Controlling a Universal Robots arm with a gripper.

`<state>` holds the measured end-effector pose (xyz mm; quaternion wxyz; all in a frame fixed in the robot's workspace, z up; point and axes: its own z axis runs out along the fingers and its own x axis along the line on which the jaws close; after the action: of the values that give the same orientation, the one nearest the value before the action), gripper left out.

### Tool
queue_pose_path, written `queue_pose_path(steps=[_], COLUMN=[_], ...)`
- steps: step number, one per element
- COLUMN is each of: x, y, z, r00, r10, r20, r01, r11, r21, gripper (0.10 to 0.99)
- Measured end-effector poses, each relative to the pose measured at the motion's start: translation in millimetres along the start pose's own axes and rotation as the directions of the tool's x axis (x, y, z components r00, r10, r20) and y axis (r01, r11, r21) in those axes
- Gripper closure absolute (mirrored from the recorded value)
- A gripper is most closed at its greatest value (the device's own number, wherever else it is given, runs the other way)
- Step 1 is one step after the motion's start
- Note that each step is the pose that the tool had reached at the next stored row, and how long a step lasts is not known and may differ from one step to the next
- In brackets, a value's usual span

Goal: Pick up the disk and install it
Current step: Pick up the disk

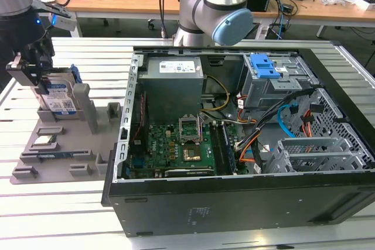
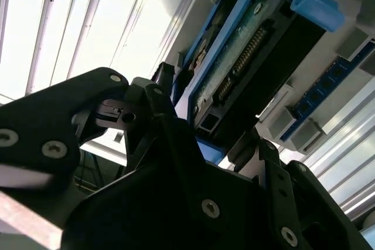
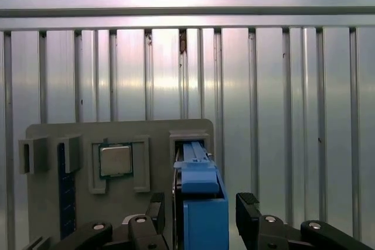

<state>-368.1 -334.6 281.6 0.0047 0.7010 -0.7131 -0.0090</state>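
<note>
The disk [image 1: 60, 99] is a silver hard drive with a white and blue label in a blue bracket. It stands on edge in a slot of the grey holder plate [image 1: 58, 156] at the exterior view's left. My gripper [image 1: 36, 75] hangs over it with one finger on each side. In the first wrist view the blue bracket edge of the disk [image 3: 201, 203] lies between the fingers [image 3: 156, 208], with a narrow gap on both sides, so the gripper [image 3: 202, 206] is open. The second wrist view shows the disk's connector edge [image 2: 246, 57] just beyond the gripper [image 2: 205, 115].
A small square silver chip [image 3: 115, 160] sits in its pocket on the holder beside the disk. The open computer case [image 1: 234, 144] lies at the exterior view's right, with a grey power supply [image 1: 174, 68] and a drive cage with a blue latch [image 1: 266, 65]. The arm's base [image 1: 214, 10] stands behind the case.
</note>
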Motion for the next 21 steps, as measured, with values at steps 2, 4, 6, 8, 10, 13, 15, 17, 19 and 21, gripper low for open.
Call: queue_pose_path(steps=[2,4,6,8,10,13,15,17,19,21], x=[0.0,0.0,0.0,0.0,0.0,0.0,0.0,0.0,0.0,0.0], y=[0.0,0.0,0.0,0.0,0.0,0.0,0.0,0.0,0.0,-0.1], z=[0.2,0.5,0.8,0.9,1.1,1.4,1.5,1.7,2.0,2.3], r00=[1.0,1.0,1.0,1.0,1.0,1.0,1.0,1.0,1.0,1.0], r10=[0.0,0.0,0.0,0.0,0.0,0.0,0.0,0.0,0.0,0.0], r20=[0.0001,0.0,0.0002,0.0,0.0001,0.0,0.0,0.0,0.0,0.0], r01=[0.0,0.0,0.0,0.0,0.0,0.0,0.0,0.0,0.0,0.0], r11=[1.0,1.0,1.0,1.0,1.0,1.0,1.0,1.0,1.0,1.0], r21=[0.0,0.0,0.0,0.0,0.0,0.0,0.0,0.0,0.0,0.0], gripper=[0.486,0.565,0.722,0.722,0.722,0.722,0.722,0.722,0.722,0.722])
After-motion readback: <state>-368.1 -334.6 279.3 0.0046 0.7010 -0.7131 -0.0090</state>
